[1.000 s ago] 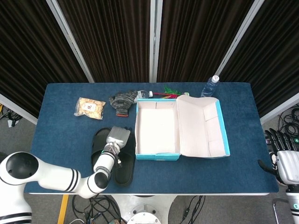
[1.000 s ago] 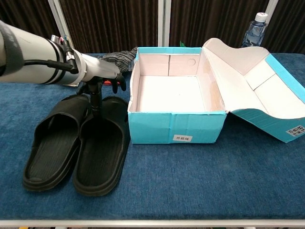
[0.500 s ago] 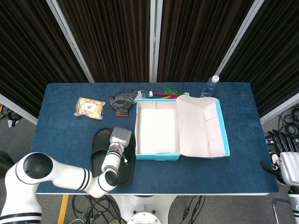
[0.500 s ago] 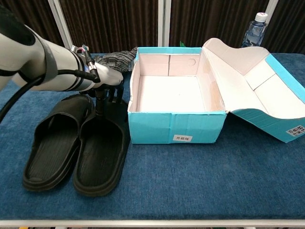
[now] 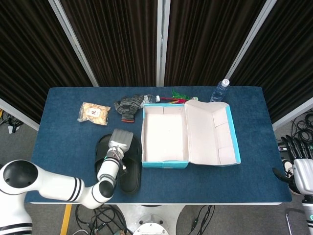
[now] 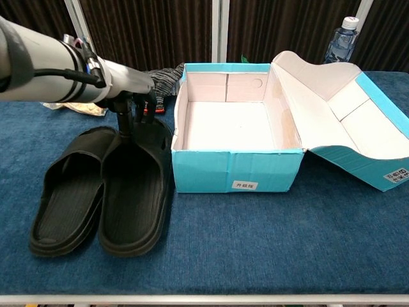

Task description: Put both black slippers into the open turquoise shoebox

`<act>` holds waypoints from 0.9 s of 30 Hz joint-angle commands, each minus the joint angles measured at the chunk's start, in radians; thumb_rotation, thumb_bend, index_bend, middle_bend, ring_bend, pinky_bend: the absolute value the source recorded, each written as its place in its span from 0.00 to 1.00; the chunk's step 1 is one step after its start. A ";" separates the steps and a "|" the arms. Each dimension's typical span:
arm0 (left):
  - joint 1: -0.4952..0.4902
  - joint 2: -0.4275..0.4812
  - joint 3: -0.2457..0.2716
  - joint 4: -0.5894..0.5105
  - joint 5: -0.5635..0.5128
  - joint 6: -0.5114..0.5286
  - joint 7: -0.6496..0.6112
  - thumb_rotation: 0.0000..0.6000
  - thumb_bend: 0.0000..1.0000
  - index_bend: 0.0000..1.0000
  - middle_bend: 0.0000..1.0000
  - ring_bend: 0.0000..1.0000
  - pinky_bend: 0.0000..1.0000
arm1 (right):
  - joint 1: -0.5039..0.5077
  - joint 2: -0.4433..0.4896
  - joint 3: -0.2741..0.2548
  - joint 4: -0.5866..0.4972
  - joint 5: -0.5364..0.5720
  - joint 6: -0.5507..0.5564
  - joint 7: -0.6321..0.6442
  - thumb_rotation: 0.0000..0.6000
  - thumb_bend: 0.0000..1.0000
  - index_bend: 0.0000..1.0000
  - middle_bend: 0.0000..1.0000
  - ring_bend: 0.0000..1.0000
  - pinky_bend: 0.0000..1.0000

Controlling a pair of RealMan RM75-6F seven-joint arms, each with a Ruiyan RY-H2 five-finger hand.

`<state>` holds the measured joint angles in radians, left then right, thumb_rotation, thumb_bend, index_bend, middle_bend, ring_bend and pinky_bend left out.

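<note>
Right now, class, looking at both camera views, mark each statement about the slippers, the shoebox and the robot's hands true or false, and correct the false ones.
1. The turquoise shoebox is empty. True.
2. Both black slippers lie side by side on the table, left of the box. True.
3. The water bottle stands inside the shoebox. False: it stands on the table behind the box lid.
4. The left hand reaches down with its fingers at the toe end of the slipper nearer the box. True.
5. The right hand holds a slipper. False: it hangs off the table's right edge, holding nothing.
</note>
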<state>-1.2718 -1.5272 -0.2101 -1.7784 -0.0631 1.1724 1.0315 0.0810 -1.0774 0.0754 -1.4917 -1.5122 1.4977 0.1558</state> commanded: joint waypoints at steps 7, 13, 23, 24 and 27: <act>0.128 0.223 -0.005 -0.236 0.197 0.096 -0.146 1.00 0.00 0.61 0.63 0.96 0.92 | -0.005 0.003 0.001 0.000 0.000 0.008 0.003 1.00 0.12 0.00 0.06 0.00 0.00; 0.197 0.386 -0.076 -0.310 0.313 0.011 -0.297 1.00 0.00 0.61 0.64 0.96 0.92 | 0.000 0.008 0.004 -0.014 -0.010 0.010 -0.017 1.00 0.12 0.00 0.06 0.00 0.00; 0.255 0.234 -0.271 -0.039 0.678 -0.309 -0.859 1.00 0.00 0.61 0.66 0.91 0.88 | 0.010 0.048 0.004 -0.084 -0.020 0.000 -0.089 1.00 0.12 0.00 0.06 0.00 0.00; 0.247 0.204 -0.278 -0.003 0.706 -0.323 -0.892 1.00 0.00 0.61 0.66 0.90 0.88 | 0.012 0.052 0.004 -0.091 -0.020 -0.003 -0.097 1.00 0.12 0.00 0.06 0.00 0.00; 0.216 0.108 -0.291 0.122 0.794 -0.371 -0.987 1.00 0.00 0.61 0.66 0.89 0.85 | 0.020 0.067 0.006 -0.113 -0.020 -0.014 -0.122 1.00 0.12 0.00 0.06 0.00 0.00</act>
<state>-1.0378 -1.3028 -0.4494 -1.7967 0.6094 0.8915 0.1638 0.0969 -1.0161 0.0803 -1.5980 -1.5317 1.4882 0.0412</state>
